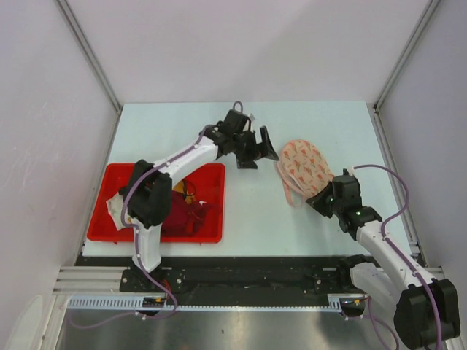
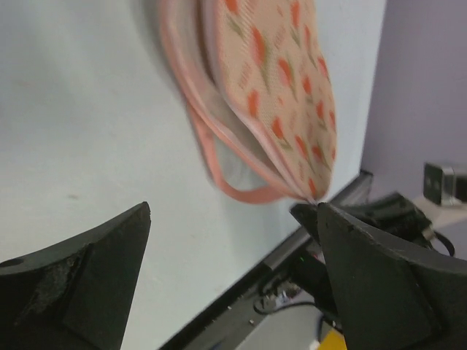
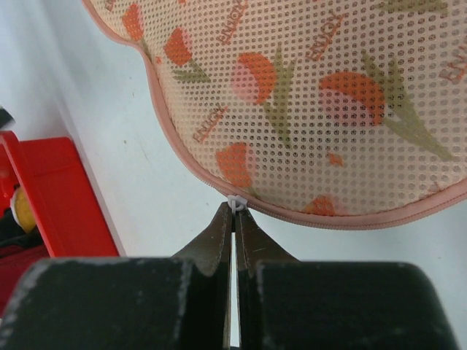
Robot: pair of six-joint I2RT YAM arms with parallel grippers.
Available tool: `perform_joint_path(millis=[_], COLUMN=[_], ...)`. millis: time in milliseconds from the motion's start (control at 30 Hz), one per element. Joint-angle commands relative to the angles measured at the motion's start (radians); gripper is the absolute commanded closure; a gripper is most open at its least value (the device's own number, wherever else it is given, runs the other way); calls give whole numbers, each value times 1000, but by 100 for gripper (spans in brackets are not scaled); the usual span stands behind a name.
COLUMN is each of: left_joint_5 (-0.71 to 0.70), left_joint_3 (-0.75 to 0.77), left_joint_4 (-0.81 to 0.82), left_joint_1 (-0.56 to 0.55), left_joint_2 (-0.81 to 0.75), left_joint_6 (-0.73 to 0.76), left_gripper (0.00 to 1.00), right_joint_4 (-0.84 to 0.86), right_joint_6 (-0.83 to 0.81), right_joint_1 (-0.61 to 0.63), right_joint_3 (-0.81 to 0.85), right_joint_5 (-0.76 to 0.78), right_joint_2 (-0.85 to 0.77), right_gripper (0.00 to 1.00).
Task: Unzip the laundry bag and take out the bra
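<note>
Bag: laundry bag (image 1: 306, 168) right of table centre, tipped up on edge, long axis running far to near.
Contents: bra not in sight; likely inside, I'd judge.
Zip: zip pull (image 3: 235, 200) at the near rim, right gripper (image 3: 234, 213) clamped tight on it.
Left side: left gripper (image 1: 260, 157) spread wide, holding nothing, just left of the bag where the rim looks parted.
Call: left arm nearer that gap; reach goes rightward.
Bin: red bin (image 1: 157, 208) well apart, near left.
</note>
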Motion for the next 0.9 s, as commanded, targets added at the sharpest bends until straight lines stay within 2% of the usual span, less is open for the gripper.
perform_joint_path(millis=[0,133,267,633,733,867], left_joint_5=[90,136,132,55,34,31], left_joint_3=[-120,-154,-88,-47,-7,47], left_joint_4=[206,365,354,368,374,327], left_joint_1=[-134,-206,-223,-242,-245,-250], left_joint_2=[-50,11,81,159,194,234], left_joint_6=[-170,-300,-338,-410,-421,-410], left_gripper=[0,0,0,0,6,7], right_joint_4=[75,81,68,71,64,58], right_joint_6=[41,44,41,42,39,39], right_joint_1=[8,17,19,23,26,25], right_joint_3=[2,2,2,2,2,2], right_joint_5=[27,18,18,18,22,19], right_joint_2=[22,24,10,2,2,-4], right_gripper=[100,100,100,100,100,100])
